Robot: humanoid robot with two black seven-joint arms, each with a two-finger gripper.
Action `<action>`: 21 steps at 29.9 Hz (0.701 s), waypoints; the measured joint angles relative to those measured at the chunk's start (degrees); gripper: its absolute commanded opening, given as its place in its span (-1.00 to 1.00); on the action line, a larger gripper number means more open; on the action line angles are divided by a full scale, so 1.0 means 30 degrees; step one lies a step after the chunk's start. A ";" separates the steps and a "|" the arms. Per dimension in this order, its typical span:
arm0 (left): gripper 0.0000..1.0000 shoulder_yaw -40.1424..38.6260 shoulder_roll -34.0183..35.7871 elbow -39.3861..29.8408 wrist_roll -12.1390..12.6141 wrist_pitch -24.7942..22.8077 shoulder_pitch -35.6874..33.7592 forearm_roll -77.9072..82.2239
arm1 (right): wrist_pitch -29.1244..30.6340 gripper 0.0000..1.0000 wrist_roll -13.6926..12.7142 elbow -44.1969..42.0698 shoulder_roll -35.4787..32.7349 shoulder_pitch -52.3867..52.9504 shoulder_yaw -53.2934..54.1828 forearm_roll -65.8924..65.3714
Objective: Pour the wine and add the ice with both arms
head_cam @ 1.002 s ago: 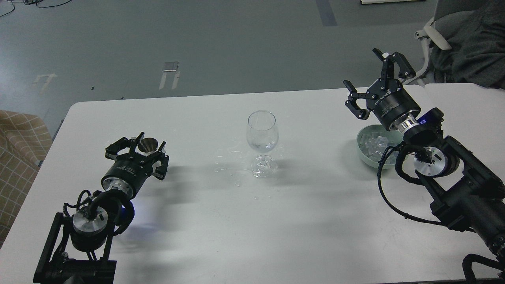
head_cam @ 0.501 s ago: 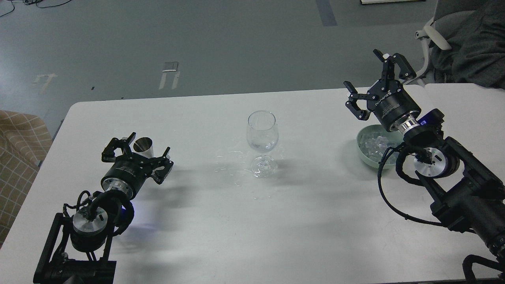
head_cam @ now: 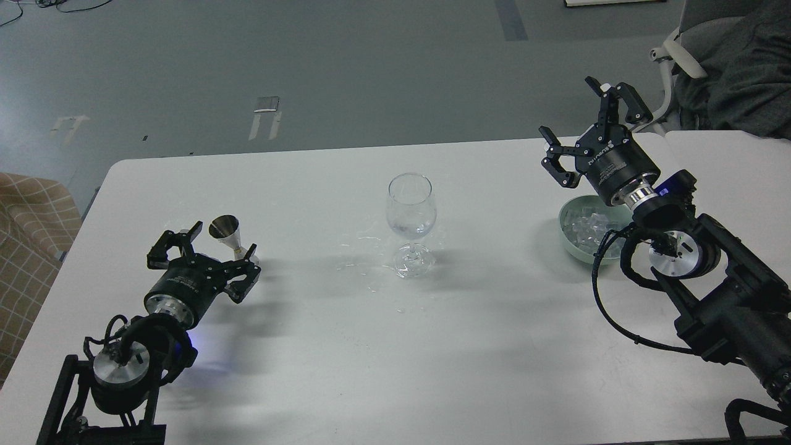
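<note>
Near left: left gripper, matte black, ribbed round body, fingers spread, nothing between them; silver round joint cap behind it. Just beyond its fingertips a steel jigger, shiny double cone, stands upright on the table, apart from the fingers; contents cannot be told.

White table, smooth, rounded corners, faint wet glints around the glass foot.

Centre: clear stemmed glass, rounded bowl, upright, well apart from both arms. The wine is a thin clear pool at the bottom of the glass bowl, hardly visible.

Right: pale green bowl, round, smooth, partly behind the right arm's wrist. Ice, small glassy cubes, heaped inside it.

Right gripper raised beyond the bowl, black, fingers splayed wide, empty.

Far: grey floor, tape marks.
</note>
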 measured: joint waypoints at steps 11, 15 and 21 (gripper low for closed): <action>0.95 -0.0531 0.2704 -0.0088 0.0350 -0.5245 0.2824 0.0176 | -0.0004 1.00 -0.0001 0.0101 -0.0118 0.0005 0.0005 0.0003; 0.95 -0.1434 0.3881 0.0103 -0.0527 -0.6437 0.2912 0.0464 | -0.0004 1.00 -0.0001 0.0428 -0.0194 -0.0037 -0.0050 0.0000; 0.95 -0.1816 0.7128 0.0220 -0.3333 -0.7644 0.2254 0.2743 | -0.0004 1.00 -0.0023 0.1387 -0.0652 -0.0096 -0.0111 -0.1316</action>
